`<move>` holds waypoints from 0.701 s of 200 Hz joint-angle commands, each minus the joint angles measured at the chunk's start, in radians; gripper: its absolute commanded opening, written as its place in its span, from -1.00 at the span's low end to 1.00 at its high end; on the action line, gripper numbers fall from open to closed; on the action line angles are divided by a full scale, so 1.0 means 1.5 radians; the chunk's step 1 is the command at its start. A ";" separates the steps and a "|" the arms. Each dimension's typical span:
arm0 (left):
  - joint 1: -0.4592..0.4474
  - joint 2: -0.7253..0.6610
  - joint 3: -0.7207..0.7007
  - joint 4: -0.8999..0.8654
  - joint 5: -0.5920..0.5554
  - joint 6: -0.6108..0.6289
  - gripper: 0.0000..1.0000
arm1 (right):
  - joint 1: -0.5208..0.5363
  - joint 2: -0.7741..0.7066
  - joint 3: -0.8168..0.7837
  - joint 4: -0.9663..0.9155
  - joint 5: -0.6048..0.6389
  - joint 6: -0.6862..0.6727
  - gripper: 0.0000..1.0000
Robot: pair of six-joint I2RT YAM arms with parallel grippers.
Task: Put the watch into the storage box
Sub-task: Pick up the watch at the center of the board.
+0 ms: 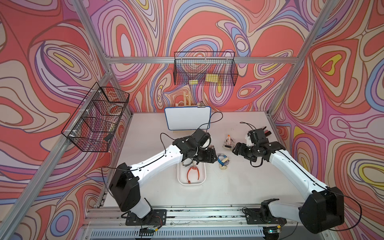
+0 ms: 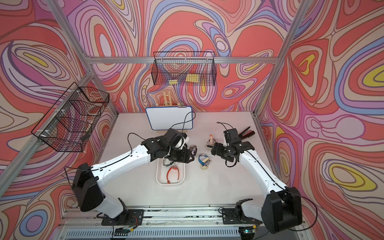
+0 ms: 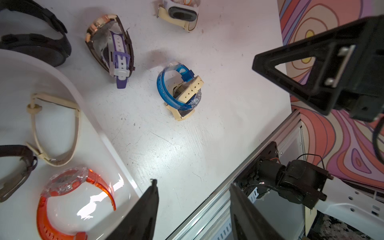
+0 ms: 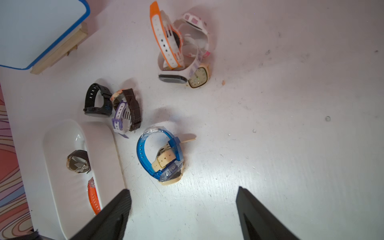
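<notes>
The scratched white worktop (image 4: 291, 124) sits inside swirly pink, purple and yellow walls (image 1: 207, 25). The left gripper (image 3: 192, 182) and right gripper (image 4: 183, 188) are spread apart, holding nothing.

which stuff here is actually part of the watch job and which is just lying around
Job:
- storage box
- orange watch inside it
- blue watch, black watch and orange-and-white watch pile on the table

Lying about:
- whiteboard
- back wire basket
- side wire basket
</notes>
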 commanded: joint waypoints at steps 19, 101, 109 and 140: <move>-0.003 0.121 0.104 -0.038 0.014 -0.003 0.14 | -0.043 -0.026 -0.033 -0.011 -0.019 -0.038 0.72; -0.001 0.278 0.252 -0.116 -0.053 0.026 0.12 | -0.046 -0.051 -0.080 -0.008 0.002 -0.041 0.97; -0.001 0.289 0.259 -0.119 -0.054 0.027 0.11 | -0.046 -0.052 -0.082 -0.008 0.003 -0.041 0.96; -0.001 0.322 0.288 -0.129 -0.059 0.031 0.05 | -0.046 -0.059 -0.083 -0.008 -0.009 -0.039 0.96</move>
